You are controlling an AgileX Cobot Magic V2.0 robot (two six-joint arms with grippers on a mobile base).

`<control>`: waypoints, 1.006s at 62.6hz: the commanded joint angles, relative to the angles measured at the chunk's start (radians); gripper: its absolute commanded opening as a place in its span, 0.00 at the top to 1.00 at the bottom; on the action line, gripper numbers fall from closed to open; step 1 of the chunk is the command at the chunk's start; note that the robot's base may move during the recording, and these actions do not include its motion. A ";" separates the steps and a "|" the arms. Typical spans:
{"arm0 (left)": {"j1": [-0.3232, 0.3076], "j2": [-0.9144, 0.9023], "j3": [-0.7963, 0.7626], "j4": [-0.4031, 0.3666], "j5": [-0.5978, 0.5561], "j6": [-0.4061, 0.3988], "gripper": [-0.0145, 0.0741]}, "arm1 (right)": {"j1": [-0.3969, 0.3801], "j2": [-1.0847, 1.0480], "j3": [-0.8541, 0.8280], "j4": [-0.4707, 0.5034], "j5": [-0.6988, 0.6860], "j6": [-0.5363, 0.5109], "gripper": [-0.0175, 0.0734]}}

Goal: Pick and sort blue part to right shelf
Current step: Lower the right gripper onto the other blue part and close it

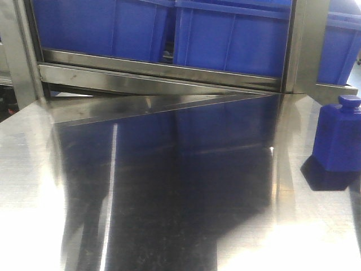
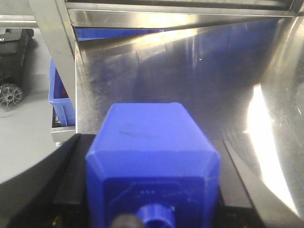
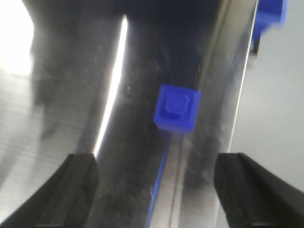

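Observation:
In the left wrist view a blue part [image 2: 152, 137], a blocky bottle shape with a round neck facing the camera, fills the gap between the black fingers [image 2: 71, 185]. My left gripper [image 2: 152, 161] is shut on it, held over the steel table [image 2: 199, 71] and facing the right shelf's front rail [image 2: 180, 19]. A second blue part [image 1: 337, 141] stands upright at the table's right side. My right gripper [image 3: 156, 190] is open above the table, and that part [image 3: 176, 113] lies ahead of its fingers, apart from them. The front view shows neither gripper.
The shelf rail [image 1: 158, 70] runs along the back of the table, with large blue bins [image 1: 101, 25] above it. A steel post [image 1: 17, 51] stands at the left. A lower blue bin [image 2: 59, 95] and a black wheeled cart [image 2: 12, 92] sit off the table's left edge.

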 commanded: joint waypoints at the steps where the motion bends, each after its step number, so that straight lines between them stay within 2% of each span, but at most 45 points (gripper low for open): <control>1: -0.004 -0.006 -0.028 0.002 -0.086 0.001 0.45 | 0.000 0.109 -0.111 -0.024 0.067 0.030 0.13; 18: -0.004 -0.006 -0.028 0.002 -0.086 0.001 0.45 | 0.000 0.325 -0.144 -0.025 0.053 0.035 0.13; 33: -0.004 -0.006 -0.028 0.002 -0.086 0.001 0.45 | 0.000 0.444 -0.144 -0.059 -0.031 0.035 0.13; 55: -0.004 -0.008 -0.028 0.002 -0.086 0.001 0.45 | 0.000 0.596 -0.144 -0.068 -0.067 0.035 0.14; 60: -0.004 -0.024 -0.026 0.006 -0.086 0.001 0.47 | 0.000 0.605 -0.142 -0.069 -0.072 0.035 0.18; 63: -0.004 -0.040 -0.024 0.013 -0.088 0.001 0.48 | 0.000 0.605 -0.141 -0.071 -0.079 0.035 0.25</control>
